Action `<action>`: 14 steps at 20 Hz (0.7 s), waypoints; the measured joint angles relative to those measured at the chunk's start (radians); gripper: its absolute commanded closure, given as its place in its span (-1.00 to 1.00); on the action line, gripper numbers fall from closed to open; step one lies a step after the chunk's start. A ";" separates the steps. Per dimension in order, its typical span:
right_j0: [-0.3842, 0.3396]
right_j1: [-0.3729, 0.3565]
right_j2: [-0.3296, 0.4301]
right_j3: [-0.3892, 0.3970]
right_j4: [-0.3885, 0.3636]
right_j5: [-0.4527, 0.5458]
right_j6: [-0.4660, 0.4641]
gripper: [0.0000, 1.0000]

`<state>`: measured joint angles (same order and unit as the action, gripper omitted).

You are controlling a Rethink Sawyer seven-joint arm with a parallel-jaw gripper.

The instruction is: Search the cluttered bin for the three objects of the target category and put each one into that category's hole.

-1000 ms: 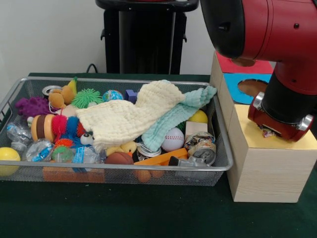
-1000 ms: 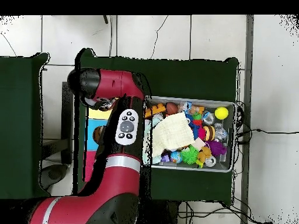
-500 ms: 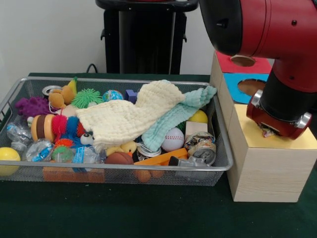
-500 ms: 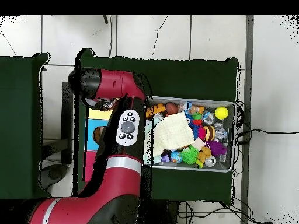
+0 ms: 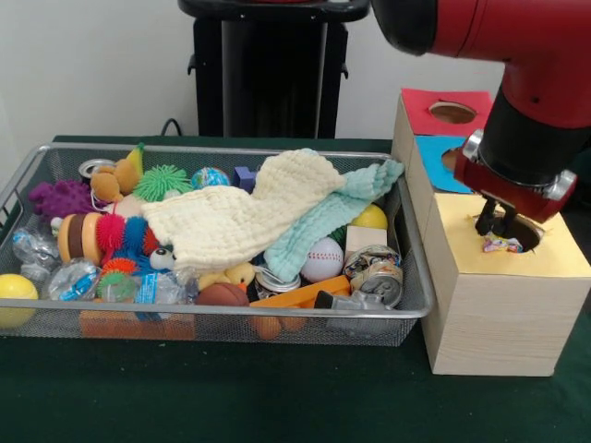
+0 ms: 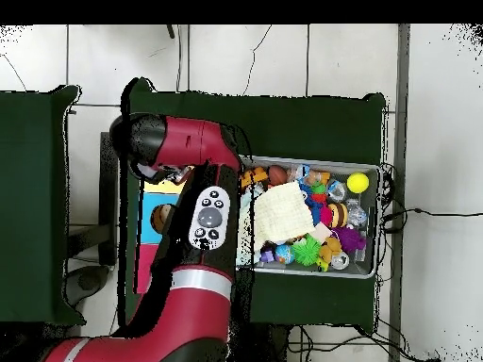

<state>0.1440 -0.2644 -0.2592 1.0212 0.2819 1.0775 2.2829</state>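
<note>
My gripper hangs open just above the round hole in the yellow top of the wooden box, right of the bin. A crumpled, colourful wrapper lies at the hole's edge right under the fingertips, with no jaw touching it. The wire bin holds a cream and mint cloth spread over toys, balls and a crushed can. In the overhead view the arm covers the gripper and most of the box; the bin lies to its right.
Behind the yellow panel the box has a blue panel and a red panel, each with a hole. A baseball, a yellow ball and plush toys crowd the bin. A black stand rises behind it.
The gripper has lifted off the yellow panel, so its fingers now show above the hole. The wrapper stayed at the hole. Bin contents have not shifted.
</note>
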 measured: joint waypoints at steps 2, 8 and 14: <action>0.000 -0.014 0.002 0.010 0.002 -0.002 0.000 1.00; 0.000 -0.045 0.011 0.061 0.001 -0.050 0.000 1.00; -0.001 -0.058 0.021 0.101 0.001 -0.120 0.000 1.00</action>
<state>0.1435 -0.3220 -0.2378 1.1226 0.2829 0.9577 2.2829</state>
